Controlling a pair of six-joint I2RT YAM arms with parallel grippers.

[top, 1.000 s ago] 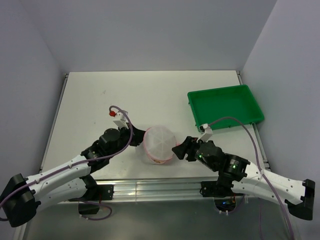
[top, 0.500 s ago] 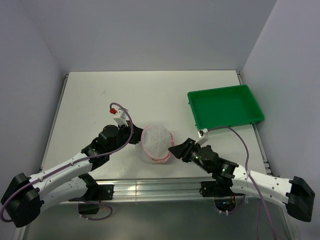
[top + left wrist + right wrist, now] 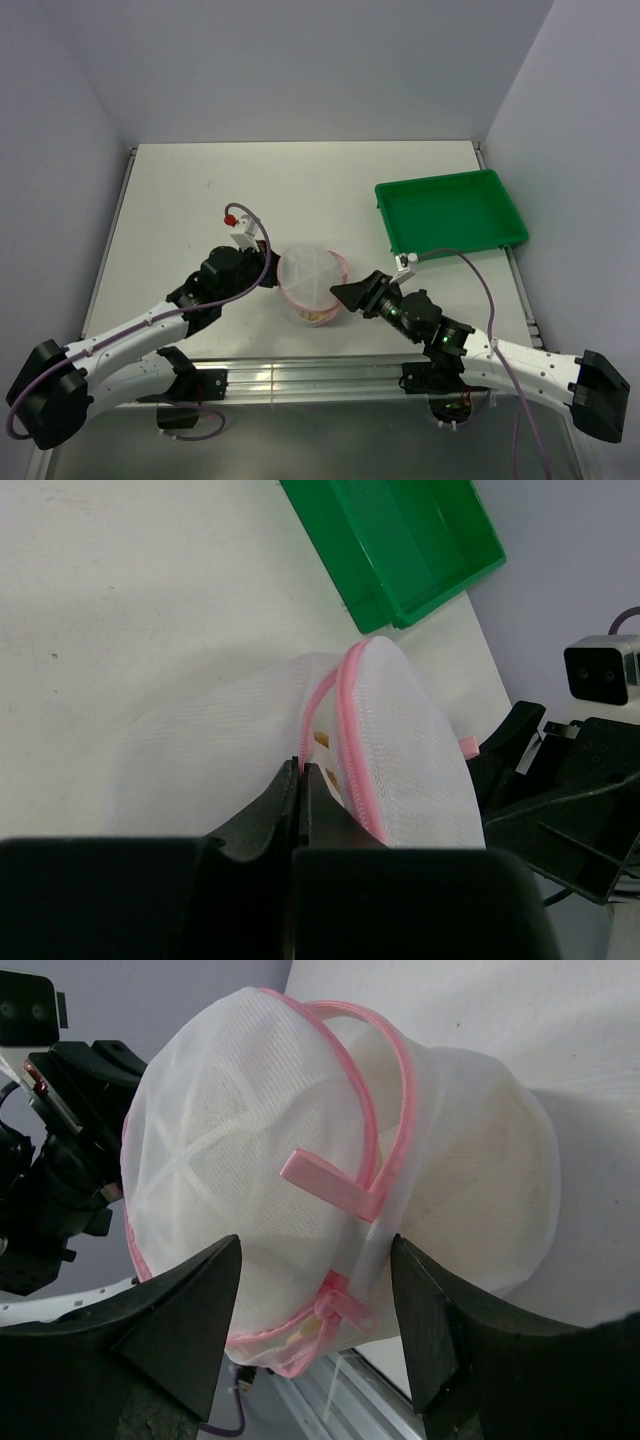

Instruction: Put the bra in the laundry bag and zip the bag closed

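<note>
The left fingers (image 3: 265, 815) are pinched together on the pink zipper band of the laundry bag (image 3: 400, 750). The right fingers (image 3: 185, 1320) stand apart, flanking its lower part; whether they touch it is unclear. The bag sits on the bench (image 3: 180, 190) between them, domed face up, with no clear long axis. The bra (image 3: 300, 1336) shows only as tan patches through the mesh.

Our left arm (image 3: 130, 335) reaches from lower left toward the frame's centre, left gripper (image 3: 303, 770) pinched tight on the laundry bag (image 3: 400, 750); our right arm (image 3: 520, 365) stretches from lower right, right gripper (image 3: 315, 1250) spread wide
</note>
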